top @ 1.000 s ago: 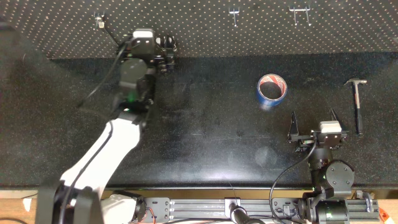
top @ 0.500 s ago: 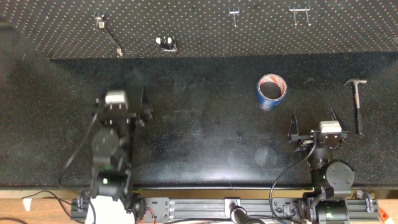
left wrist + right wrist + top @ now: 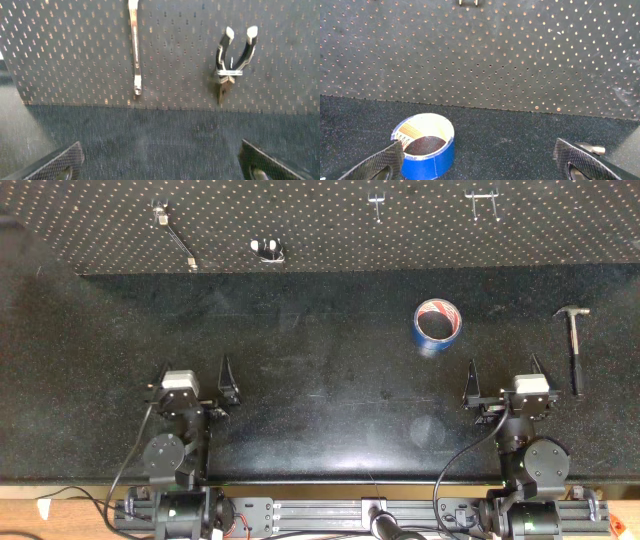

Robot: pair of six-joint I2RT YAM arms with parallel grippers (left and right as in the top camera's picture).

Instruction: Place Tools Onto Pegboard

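Note:
Black-handled pliers hang on the pegboard, with a slim wrench hanging to their left. On the black mat a blue tape roll lies flat, and a hammer lies at the far right. My left gripper is open and holds nothing, low near its base and far from the board. My right gripper is open too, just short of the tape, with the hammer handle beside one finger.
Bare metal hooks stick out of the pegboard at upper right; one hook is above the tape. The black mat stretches between the arms and the board.
The left arm has pulled back from the pegboard to its base, leaving the pliers hanging on the board. The right arm has not moved.

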